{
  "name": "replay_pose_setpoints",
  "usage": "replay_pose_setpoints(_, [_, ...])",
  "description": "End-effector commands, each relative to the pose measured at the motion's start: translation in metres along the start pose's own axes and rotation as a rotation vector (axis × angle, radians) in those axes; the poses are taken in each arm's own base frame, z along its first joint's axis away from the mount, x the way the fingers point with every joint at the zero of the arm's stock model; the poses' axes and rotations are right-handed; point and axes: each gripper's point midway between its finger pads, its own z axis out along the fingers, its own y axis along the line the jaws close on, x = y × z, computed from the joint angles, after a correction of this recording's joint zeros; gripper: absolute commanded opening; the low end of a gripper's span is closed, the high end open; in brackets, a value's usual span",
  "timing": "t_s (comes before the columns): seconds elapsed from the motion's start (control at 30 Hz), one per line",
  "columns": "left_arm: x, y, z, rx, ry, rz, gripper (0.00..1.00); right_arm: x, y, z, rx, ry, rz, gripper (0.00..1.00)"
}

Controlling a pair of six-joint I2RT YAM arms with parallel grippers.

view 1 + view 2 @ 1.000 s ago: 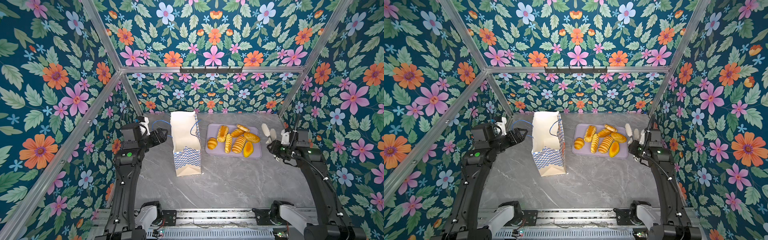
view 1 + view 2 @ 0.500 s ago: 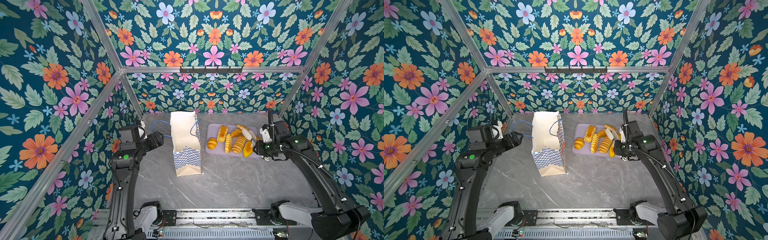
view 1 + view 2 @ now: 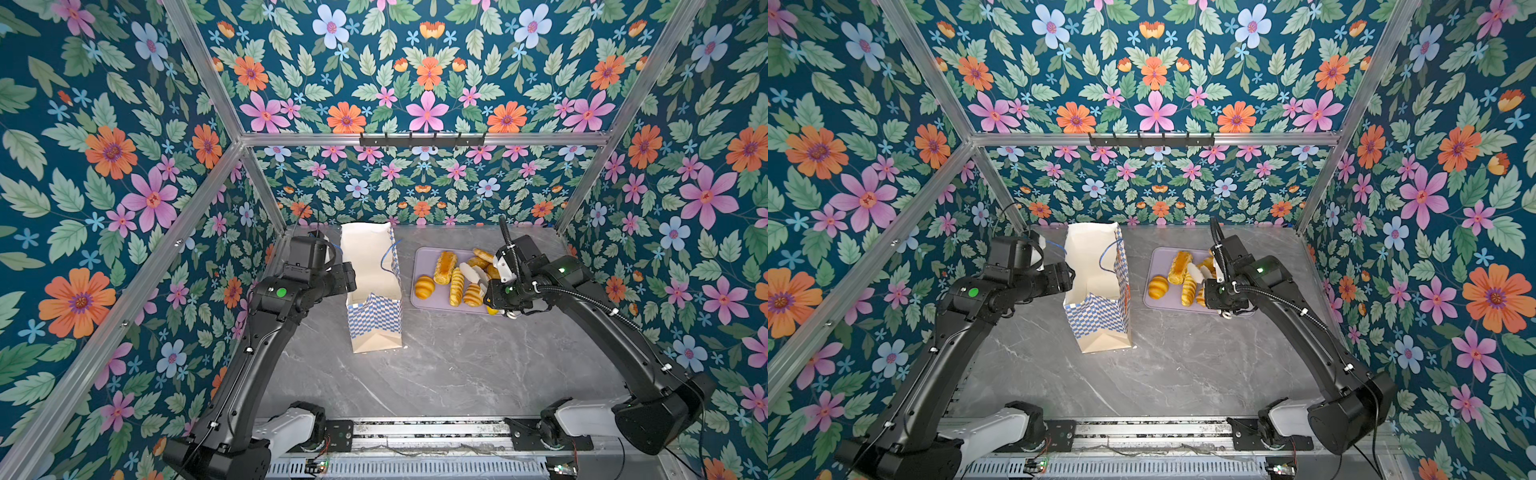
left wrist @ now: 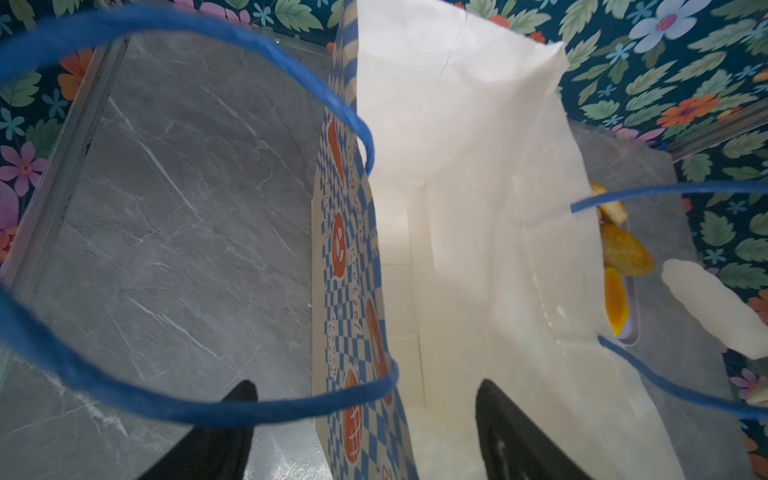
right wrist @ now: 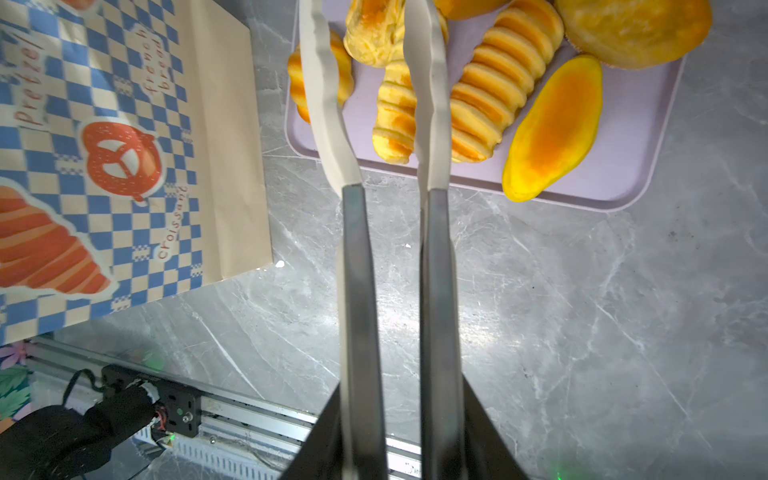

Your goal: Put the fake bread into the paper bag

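Straddling a wall of the paper bag (image 4: 457, 124), our wide-open left gripper (image 4: 365, 384) may snag the cord handle (image 4: 187, 411) and tip it; our right gripper (image 3: 473, 274), parted, holds nothing.

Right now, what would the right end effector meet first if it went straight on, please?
Most likely the slim ridged loaf on the lilac tray, framed between its fingers; depth is unclear.

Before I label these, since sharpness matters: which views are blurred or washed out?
Left wrist view: the near blue handle is blurred and the inside of the bag is washed out. Right wrist view: bread sharp, mild glare on the table.
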Motion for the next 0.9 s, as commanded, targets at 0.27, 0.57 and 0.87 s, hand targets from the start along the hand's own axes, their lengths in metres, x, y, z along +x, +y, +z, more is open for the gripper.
replay_pose_setpoints(0.27, [-0.001, 0.005, 0.010, -0.080, -0.003, 0.019, 0.83, 0.011, 0.004, 0.025, 0.120, 0.054, -0.006, 0.38])
replay_pose_setpoints(0.57, [-0.002, 0.010, 0.009, -0.100, -0.023, 0.035, 0.84, 0.015, 0.008, 0.046, 0.155, 0.088, -0.005, 0.42])
replay_pose_setpoints(0.87, [-0.005, 0.008, 0.004, -0.082, -0.047, 0.037, 0.86, 0.015, 0.011, 0.063, 0.189, 0.112, -0.005, 0.45])
